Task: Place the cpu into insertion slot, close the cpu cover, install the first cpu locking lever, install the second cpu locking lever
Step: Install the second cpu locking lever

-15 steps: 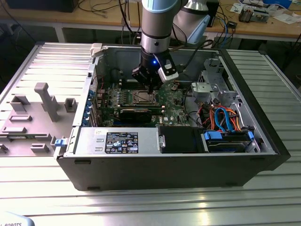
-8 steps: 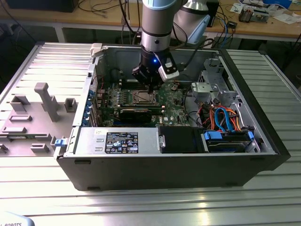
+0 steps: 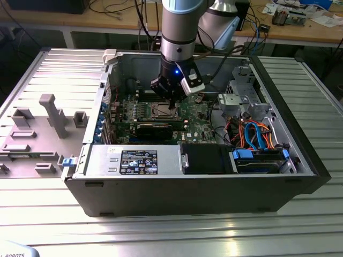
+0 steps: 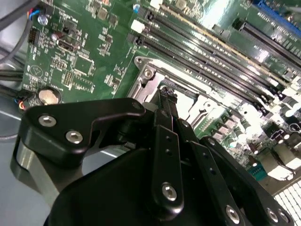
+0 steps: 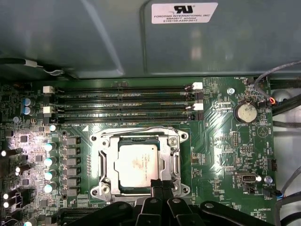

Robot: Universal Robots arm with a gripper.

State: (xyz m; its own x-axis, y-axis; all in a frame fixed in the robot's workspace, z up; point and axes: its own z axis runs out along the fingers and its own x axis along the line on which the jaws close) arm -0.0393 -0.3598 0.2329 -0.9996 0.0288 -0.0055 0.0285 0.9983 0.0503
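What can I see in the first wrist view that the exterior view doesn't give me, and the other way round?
The first wrist view shows close detail: the cpu lying in the insertion slot, with the cpu cover framing it. The exterior view shows the surroundings: the open computer case, the grey arm reaching in, and the metal table. Both show the green circuit board, the memory slots and the claw over the socket.

Arm (image 3: 181, 27) coming straight down from the top centre of the exterior view, wrist vertical, gripper (image 3: 172, 105) at mid-frame with black fingers (image 4: 168, 136) pressed together, pointing down.
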